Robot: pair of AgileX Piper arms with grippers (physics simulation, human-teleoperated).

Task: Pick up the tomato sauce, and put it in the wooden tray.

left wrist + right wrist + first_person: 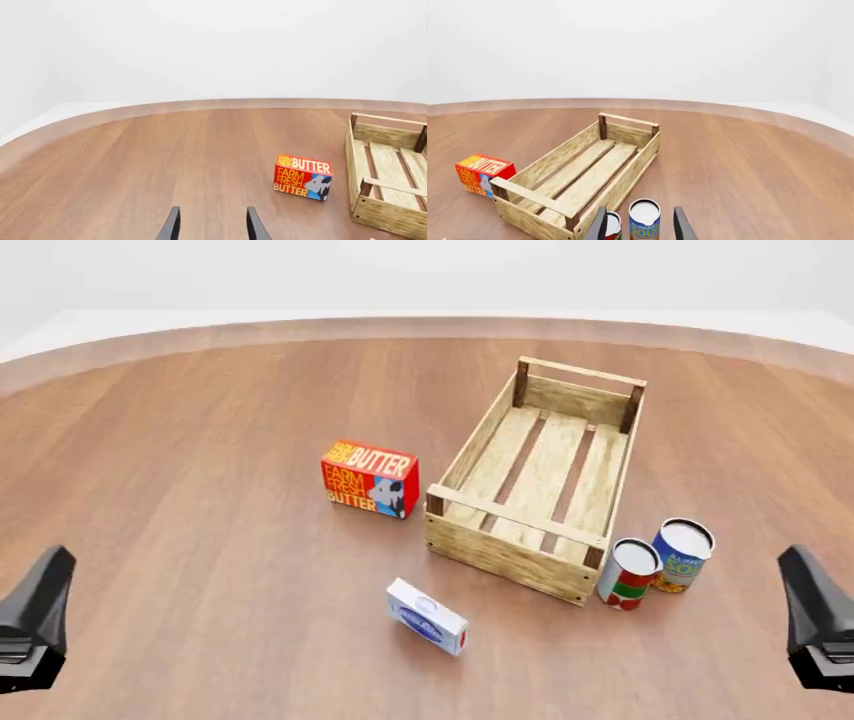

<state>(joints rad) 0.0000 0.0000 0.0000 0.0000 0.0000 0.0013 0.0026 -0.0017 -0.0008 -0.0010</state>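
Tomato sauce (629, 574) stands upright on the bench (200, 460), just beside the wooden tray (539, 480) at its near right corner, close to a blue-and-orange can (681, 555). Red box (370, 478) left of the tray reads "FARM FRESH BUTTER". Left claw (210, 225) and right claw (639, 225) parted, holding nothing

The red butter box (370, 480), standing at about 9 o'clock from the wooden tray (458, 460), reads "FARM FRESH BUTTER" in yellow on its front face and again, with "BUTTER" in white, along its top. The blue-and-orange can (682, 554) and the small white-and-blue box (427, 616) carry print too small to read.
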